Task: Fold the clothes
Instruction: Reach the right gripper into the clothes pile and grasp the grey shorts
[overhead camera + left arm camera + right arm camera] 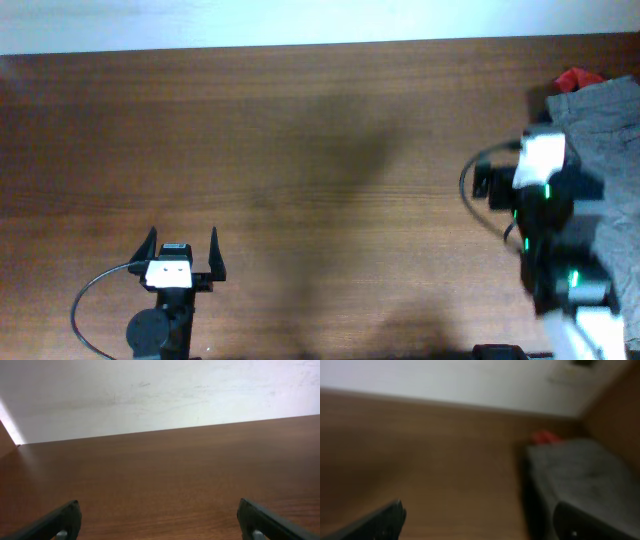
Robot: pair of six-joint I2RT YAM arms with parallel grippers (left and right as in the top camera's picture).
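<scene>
Clothes [605,115] heaped far rt; left end effector [157,520] & right end effector [477,520] both wide.

Clothes [606,125] partly beyond right edge.

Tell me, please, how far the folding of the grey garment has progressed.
Done: nothing visible; the grey-olive woven cotton garment lies rumpled and unfolded at the right edge of the brown wooden table. In hand: the right gripper is open near it, gripping nothing; the left gripper is open over bare wood. Left: grasping, spreading and every fold.
</scene>
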